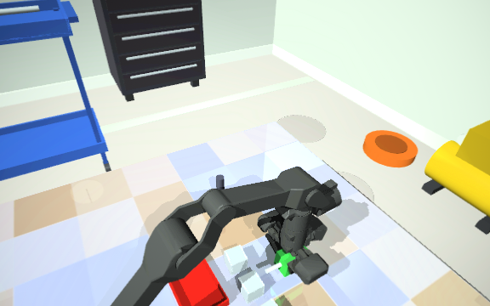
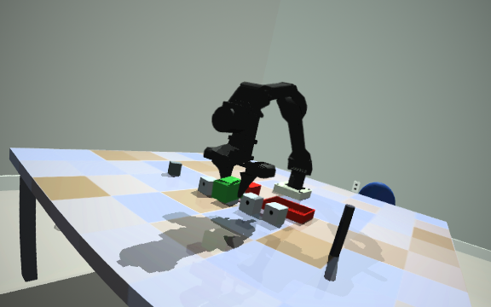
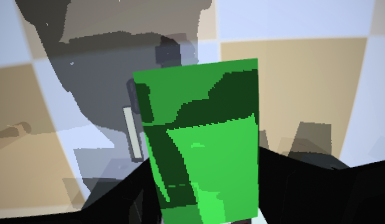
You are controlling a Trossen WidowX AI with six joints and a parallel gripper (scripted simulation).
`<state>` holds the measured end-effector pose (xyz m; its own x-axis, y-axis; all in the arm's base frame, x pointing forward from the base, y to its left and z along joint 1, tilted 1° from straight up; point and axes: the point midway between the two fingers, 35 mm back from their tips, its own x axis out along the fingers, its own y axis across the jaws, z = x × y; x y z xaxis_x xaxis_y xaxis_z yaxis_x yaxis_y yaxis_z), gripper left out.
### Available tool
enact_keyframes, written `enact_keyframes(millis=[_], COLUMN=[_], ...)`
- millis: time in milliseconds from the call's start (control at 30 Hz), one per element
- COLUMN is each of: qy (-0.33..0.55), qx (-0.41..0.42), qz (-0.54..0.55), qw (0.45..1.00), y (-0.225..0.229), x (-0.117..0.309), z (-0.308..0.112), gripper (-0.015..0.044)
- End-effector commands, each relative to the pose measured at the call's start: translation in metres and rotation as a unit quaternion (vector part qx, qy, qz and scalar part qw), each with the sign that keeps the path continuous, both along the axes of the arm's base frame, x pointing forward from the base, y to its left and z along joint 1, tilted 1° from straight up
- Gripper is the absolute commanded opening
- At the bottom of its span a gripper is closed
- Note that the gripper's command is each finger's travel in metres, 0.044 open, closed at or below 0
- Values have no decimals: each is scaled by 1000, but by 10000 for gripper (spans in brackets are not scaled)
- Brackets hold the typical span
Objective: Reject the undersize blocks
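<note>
- Holding the green gauge (image 1: 284,263) (image 2: 227,190) (image 3: 220,165) by its chunky body, probably to leave the pin (image 1: 273,268) free for testing a bore.
- Pointing the pin leftward in the top view, towards the middle steel block (image 1: 251,286) (image 2: 251,204), but stopping short of contact. Likely lining up for a trial there, or just backing off from one; impossible to tell which.
- In the exterior view, facing the drilled sides of the middle block, the right-hand steel block (image 1: 235,258) (image 2: 275,214) and the left-hand steel block (image 2: 205,186) out towards the near side, presumably for a straight approach with the gauge.
- Keeping the red reject tray (image 1: 223,303) (image 2: 303,217) just behind the row in that view, handy for a short carry. Impossible to see any steel block inside the visible part.
- At the far left of the exterior view, standing well apart from the row, a dark cube (image 2: 175,169) on the bench (image 2: 71,188); purpose unclear.
- Clenched at about half opening on the gauge, with one finger to each side of the green body: the gripper (image 1: 287,255) (image 2: 234,181) (image 3: 198,150). Touching no steel block, as far as visible.
- Next, judge the bore by full entry or refusal; beware of pushing the block askew with an off-centre pin.
</note>
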<state>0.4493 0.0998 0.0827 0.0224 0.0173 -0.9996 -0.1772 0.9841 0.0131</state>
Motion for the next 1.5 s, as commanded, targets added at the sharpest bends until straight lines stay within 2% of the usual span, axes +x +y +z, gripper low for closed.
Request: enact_keyframes(millis=[0, 733, 1467], qy=[-10, -10, -10], qx=[3, 3, 3], qz=[18, 23, 23], qw=[1000, 1000, 1000], y=[-57, -70, -63], x=[3, 4, 14], z=[23, 12, -39], gripper=[0, 0, 0])
